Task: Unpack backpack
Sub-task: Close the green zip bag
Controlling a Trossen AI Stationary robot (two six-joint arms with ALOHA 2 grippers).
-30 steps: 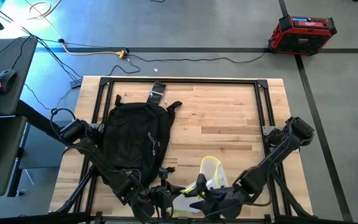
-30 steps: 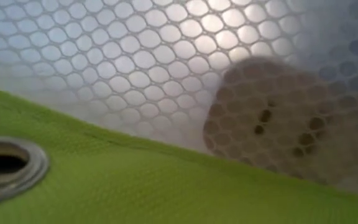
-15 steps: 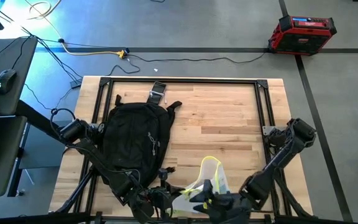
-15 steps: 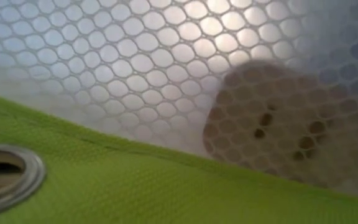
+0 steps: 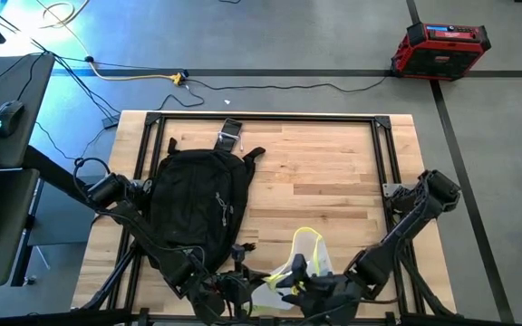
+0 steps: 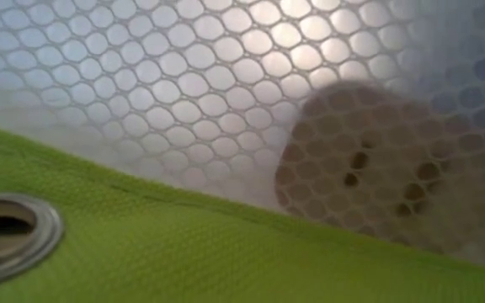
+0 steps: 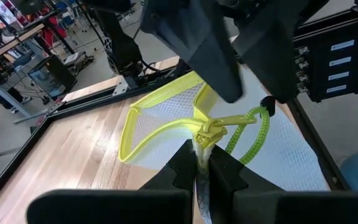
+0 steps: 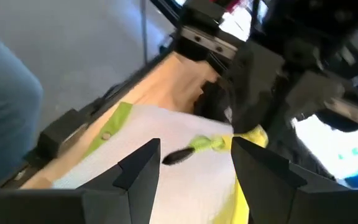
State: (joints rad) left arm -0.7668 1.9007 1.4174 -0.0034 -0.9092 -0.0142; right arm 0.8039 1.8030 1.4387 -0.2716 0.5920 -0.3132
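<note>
Clearly the step in hand is dealing with a mesh pouch (image 5: 302, 263) with neon-yellow trim, which lies outside the backpack (image 5: 196, 206) on the near edge of the worktop (image 5: 324, 172). The backpack itself lies flat on the left half of the worktop, just beside the pouch and apart from both pincers.

The left pincer (image 7: 202, 175) is pressed together, pinching the pouch's edge right at its yellow zip pull (image 7: 207, 129). The right pincer (image 8: 194, 163) stands spread over the pouch, with a yellow cord and a dark tab (image 8: 194, 148) between its fingers, not yet gripped.

My judgement: the next move calls for the right pincer to close on that tab or cord while the left one keeps the pouch steady, so the zip can be drawn along. The cord is thin and limp, so the fingers would need to meet squarely on it.

Counted: one backpack, one pouch, two arms, one red case (image 5: 440, 50) on the floor beyond the worktop.
</note>
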